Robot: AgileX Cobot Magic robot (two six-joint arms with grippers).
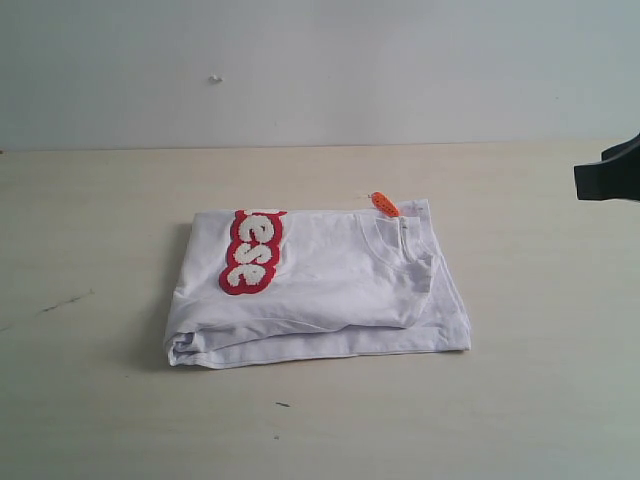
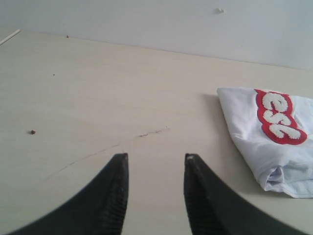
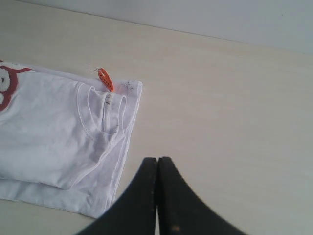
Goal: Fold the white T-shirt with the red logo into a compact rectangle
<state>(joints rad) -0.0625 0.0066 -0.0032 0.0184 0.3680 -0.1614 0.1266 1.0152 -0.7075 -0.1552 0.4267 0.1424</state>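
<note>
Lying folded on table [image 1: 100, 250], white T-shirt [image 1: 330, 285] (red logo [image 1: 252, 252] uppermost), left gripper [image 2: 156, 157] clear of it, jaws released, right gripper [image 3: 157, 160] likewise clear, jaws clenched empty.

Lighting bright, diffuse, even. A soft shadow sits off the white T-shirt [image 1: 330, 290] on its exterior-view left, so light leans from the right. Worktop [image 1: 540, 400] pale, low contrast, no glare. Wrist views: fingers [image 2: 105, 205] near-black, slightly soft.

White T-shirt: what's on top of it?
Nothing separate: only its own red logo, showing "ese", and an orange tag. The rest of the logo is folded under, hidden.
</note>
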